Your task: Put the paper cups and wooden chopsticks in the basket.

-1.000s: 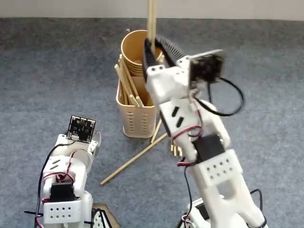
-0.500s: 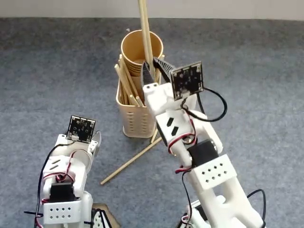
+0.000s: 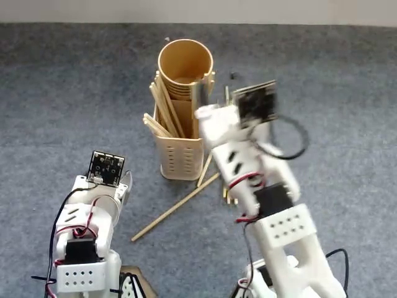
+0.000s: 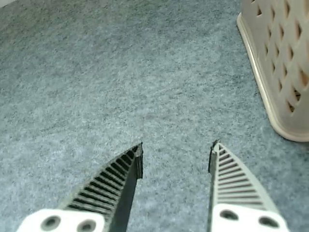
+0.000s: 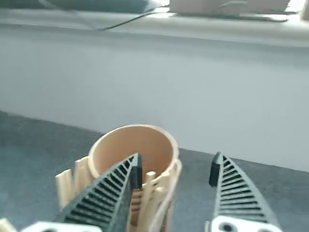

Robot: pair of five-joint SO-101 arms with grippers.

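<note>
Grey carpet point(image 3: 74, 93) lies under both my arms. My right claw point(image 5: 176, 162) hangs over the basket point(image 3: 178, 155), spread wide and pinching nothing, with the stack of paper cups point(image 5: 133, 150) just beyond its tips (from my wrist, the top cup's open mouth sits partly behind one ribbed finger). The cups stand upright, nested together, in the far end of the basket. A bundle of chopsticks point(image 3: 162, 112) leans in the basket beside them, the ends poking out above the rim. One loose chopstick point(image 3: 173, 210) lies slantwise on the carpet, its far end close to the foot of the basket, and a few more sticks point(image 3: 228, 194) lie partly hidden under my right arm. My left claw point(image 4: 176, 150) sits low over bare carpet at the near side, also spread and holding nothing, with a lower corner of the basket near it but not touching.
</note>
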